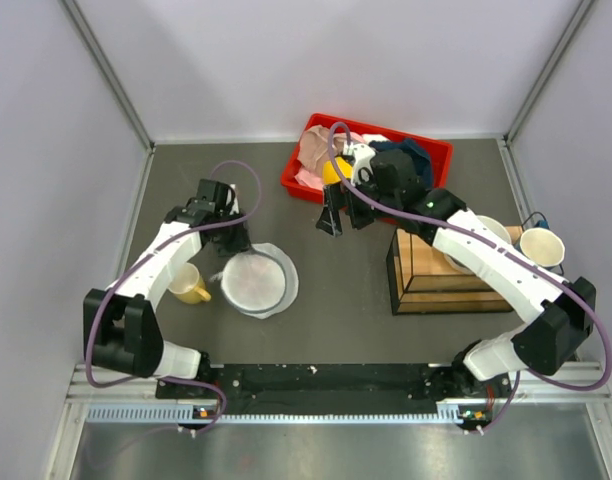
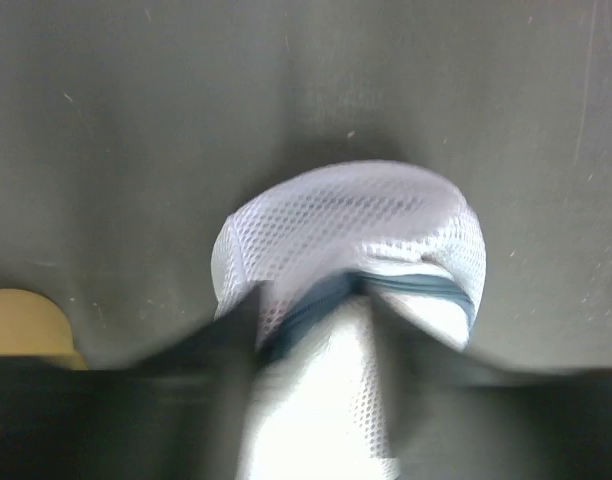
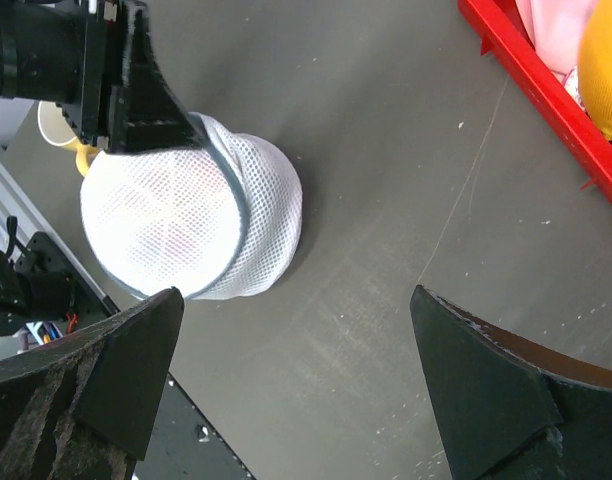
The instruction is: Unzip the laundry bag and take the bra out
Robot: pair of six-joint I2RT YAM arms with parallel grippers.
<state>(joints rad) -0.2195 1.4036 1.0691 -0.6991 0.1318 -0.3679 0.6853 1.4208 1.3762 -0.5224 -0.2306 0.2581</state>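
— Where is the bag?

— The white ball-shaped mesh laundry bag (image 1: 258, 282) sits on the dark bench (image 1: 346, 300), just beside a yellow mug (image 1: 189, 286). My left claw (image 2: 316, 345) is closing on its grey-blue edge.

— And your other one?

— My right claw (image 3: 296, 300) hangs with jaws wide apart, between the bag and the red plastic bin (image 3: 541, 100). The red bra (image 3: 171, 235) is only a faint reddish tint through the mesh.

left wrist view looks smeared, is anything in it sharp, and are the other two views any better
Left wrist: soft only up close, the laundry bag mesh fairly sharp, the left fingers smeared into dark streaks. Right wrist: crisp, mesh holes on the bag clear, the right fingers dark but sharp-edged. Top external: sharp, evenly lit, faint shadows only.
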